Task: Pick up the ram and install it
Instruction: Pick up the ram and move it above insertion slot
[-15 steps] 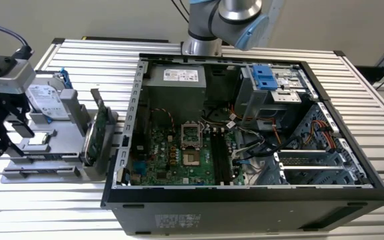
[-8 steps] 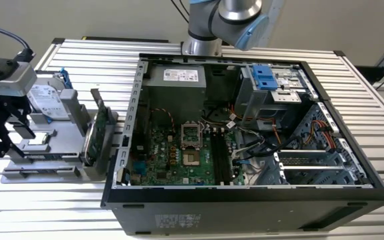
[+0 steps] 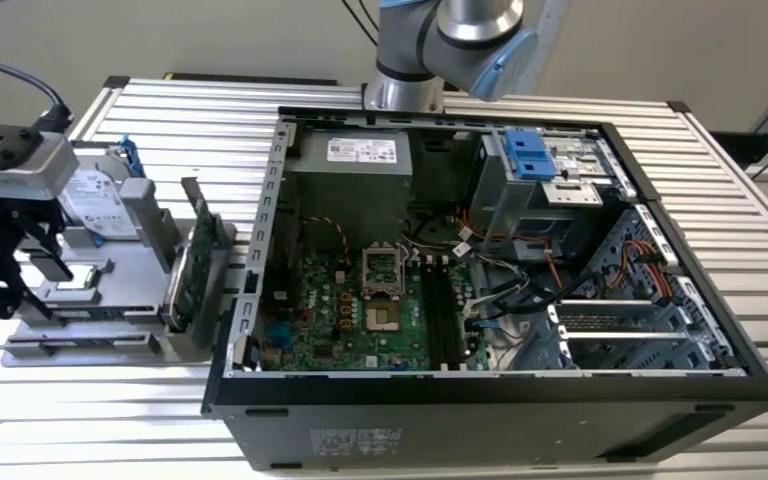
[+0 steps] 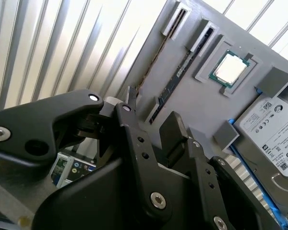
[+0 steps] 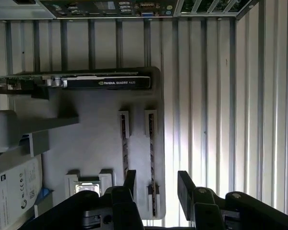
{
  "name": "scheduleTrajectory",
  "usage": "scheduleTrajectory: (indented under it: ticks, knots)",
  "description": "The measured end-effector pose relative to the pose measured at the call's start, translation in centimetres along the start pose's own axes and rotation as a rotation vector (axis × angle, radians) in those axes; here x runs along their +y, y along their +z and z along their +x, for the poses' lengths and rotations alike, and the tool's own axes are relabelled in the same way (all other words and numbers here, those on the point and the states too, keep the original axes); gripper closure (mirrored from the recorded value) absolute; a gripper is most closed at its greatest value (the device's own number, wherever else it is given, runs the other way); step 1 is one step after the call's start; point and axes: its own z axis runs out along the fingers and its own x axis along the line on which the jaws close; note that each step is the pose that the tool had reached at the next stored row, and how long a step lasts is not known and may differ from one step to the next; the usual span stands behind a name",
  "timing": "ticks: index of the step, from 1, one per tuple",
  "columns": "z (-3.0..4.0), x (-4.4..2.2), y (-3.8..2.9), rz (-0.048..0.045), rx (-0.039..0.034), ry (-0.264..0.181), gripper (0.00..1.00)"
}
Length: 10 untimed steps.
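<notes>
The ram (image 5: 152, 160) is a thin dark stick standing on edge in grey end holders on the grey parts tray (image 5: 96, 134). It also shows in the second wrist view as the ram (image 4: 180, 72). A second thin stick (image 5: 126, 153) sits in the parallel holders beside it. My gripper (image 5: 157, 183) is open, with one finger on each side of the ram's near end and nothing held. In the exterior view my gripper (image 3: 11, 285) hangs over the tray (image 3: 91, 345) at the exterior view's left.
On the tray are a green expansion card (image 5: 101, 81), a processor chip (image 4: 230, 68) and a silver hard drive (image 4: 273, 124). The open computer case (image 3: 491, 390) with its motherboard (image 3: 357, 310) lies to the exterior view's right, on a slatted metal table (image 3: 104, 420).
</notes>
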Motion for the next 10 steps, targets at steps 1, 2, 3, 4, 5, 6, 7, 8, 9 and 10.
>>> scheduleTrajectory:
  ticks: [1,2,3,4,5,6,7,8,9,10]
  knots:
    - [0.0,0.0,0.07,0.0005,0.0,0.0,0.0]
    - [0.0,0.0,0.13,0.001,0.0,0.0,0.0]
    - [0.0,0.0,0.19,0.0015,0.0,0.0,0.0]
    - [0.0,-0.01,0.24,0.002,-0.0001,0.0,0.0]
    - [0.0,-0.01,0.29,0.0026,-0.0001,0.0,0.0]
    - [0.0,-0.01,0.34,0.0031,-0.0001,0.0,0.0]
    - [0.0,-0.01,0.39,0.0038,-0.0001,0.0,0.0]
    - [0.0,-0.01,0.44,0.0043,-0.0001,0.0,0.0]
    - [0.0,-0.01,0.49,0.0049,-0.0001,0.0,0.0]
    - [0.0,-0.01,0.53,0.0055,-0.0002,0.0,0.0]
